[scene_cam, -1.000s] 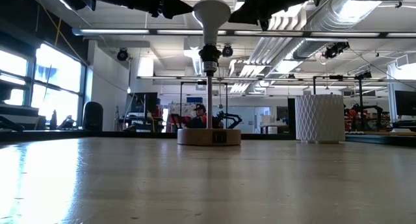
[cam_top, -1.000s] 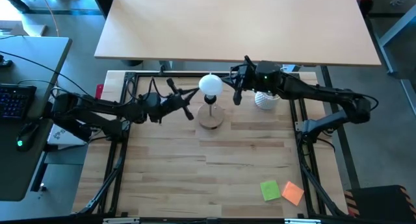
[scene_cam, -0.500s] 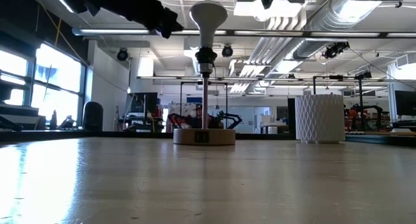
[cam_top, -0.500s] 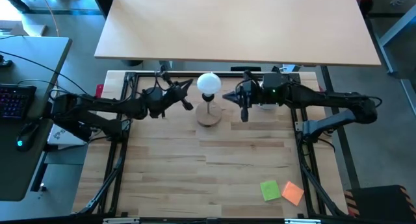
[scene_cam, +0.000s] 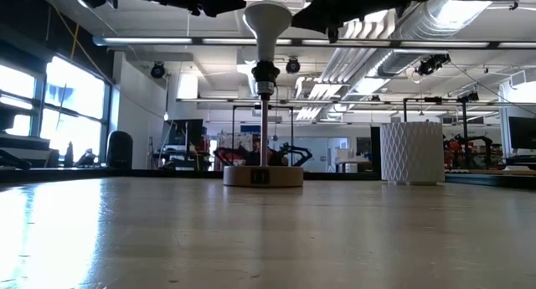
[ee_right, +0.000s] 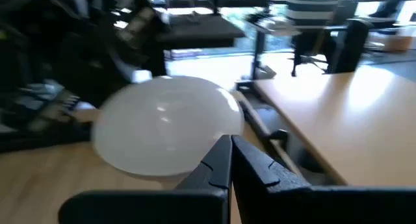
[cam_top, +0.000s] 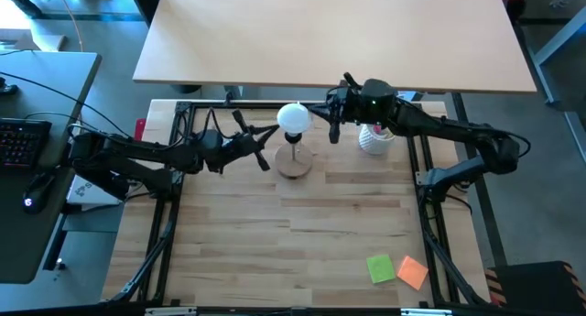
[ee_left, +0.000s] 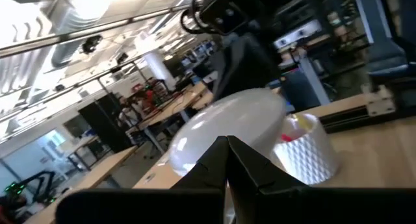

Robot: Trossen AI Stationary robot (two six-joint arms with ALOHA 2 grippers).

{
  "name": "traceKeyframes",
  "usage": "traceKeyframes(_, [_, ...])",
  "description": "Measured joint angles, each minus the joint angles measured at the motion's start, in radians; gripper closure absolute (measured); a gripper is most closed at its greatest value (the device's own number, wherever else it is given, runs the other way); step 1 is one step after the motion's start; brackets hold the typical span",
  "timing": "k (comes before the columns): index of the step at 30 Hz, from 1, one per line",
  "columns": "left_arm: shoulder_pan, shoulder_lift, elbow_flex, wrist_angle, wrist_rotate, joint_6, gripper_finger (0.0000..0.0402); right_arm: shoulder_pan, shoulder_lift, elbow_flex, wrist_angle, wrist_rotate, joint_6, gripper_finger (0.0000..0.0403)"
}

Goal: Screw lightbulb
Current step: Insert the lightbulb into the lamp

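The lightbulb [cam_top: 294, 118] stands upright in the black socket [scene_cam: 265, 71] at the top of a thin post, globe head up and narrow screw end down, above the round wooden lamp base [cam_top: 295, 163] that rests on the bench [cam_top: 302, 234]. In the low view the bulb [scene_cam: 267, 21] shows as a white cone widening upward from the socket, and the base [scene_cam: 263, 175] sits flat on the wood.

The left pincer [cam_top: 263, 144] hangs just beside the bulb, on the side away from the white cup, its 2 fingers pressed together and pinching nothing; it touches the globe. From the left wrist camera the closed fingertips [ee_left: 227, 160] point at the globe [ee_left: 227, 123], with the ribbed cup [ee_left: 305, 152] beyond it.

The right pincer [cam_top: 334, 125] is near the bulb on the cup's side, also pressed together and empty, its tips against the globe. Its wrist camera shows the shut tips [ee_right: 229, 160] aimed at the white globe [ee_right: 168, 124].

The white cup [cam_top: 374, 138] with pink items stands beside the lamp base, partly under the right arm. 2 sticky notes, green [cam_top: 381, 268] and orange [cam_top: 413, 272], lie well apart from the lamp.
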Motion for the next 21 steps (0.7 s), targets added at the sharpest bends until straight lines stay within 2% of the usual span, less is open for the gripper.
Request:
traceKeyframes(6, [0.041, 0.002, 0.0, -0.025, -0.036, -0.006, 0.0402, 0.002, -0.002, 0.0, -0.015, -0.052, 0.017, 0.0402])
traceKeyframes(12, [0.088, 0.005, -0.001, -0.091, -0.095, 0.011, 0.0402, 0.065, -0.048, 0.0, -0.076, -0.226, 0.044, 0.0402])
traceKeyframes(14, [0.103, 0.004, -0.001, -0.098, -0.119, 0.018, 0.0402, 0.092, -0.064, 0.0, -0.072, -0.248, 0.022, 0.0402])
traceKeyframes(16, [0.104, 0.004, -0.001, -0.099, -0.146, 0.04, 0.0401, 0.108, -0.078, 0.0, -0.075, -0.218, 0.001, 0.0402])
traceKeyframes(21, [0.058, -0.029, 0.0, -0.094, -0.148, 0.055, 0.0401, 0.093, -0.084, 0.0, -0.118, 0.053, -0.015, 0.0402])
